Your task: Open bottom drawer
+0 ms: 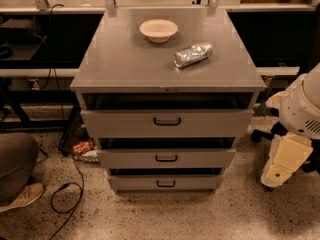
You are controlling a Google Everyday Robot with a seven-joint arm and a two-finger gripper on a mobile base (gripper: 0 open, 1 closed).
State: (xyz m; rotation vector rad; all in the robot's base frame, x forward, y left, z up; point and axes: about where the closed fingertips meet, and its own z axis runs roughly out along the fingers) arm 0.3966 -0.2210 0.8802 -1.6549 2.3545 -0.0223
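A grey cabinet [165,64] with three drawers stands on a speckled floor [165,216]. The robot's arm [305,104] is at the right edge, apart from the cabinet. Its gripper [282,161] hangs a little above the level of the cabinet top; I cannot tell whether it is open or closed. The bottom drawer [132,183], lowest of the three, has a black handle [165,184]. A bowl [158,30] and a silver packet [193,54] sit on top.
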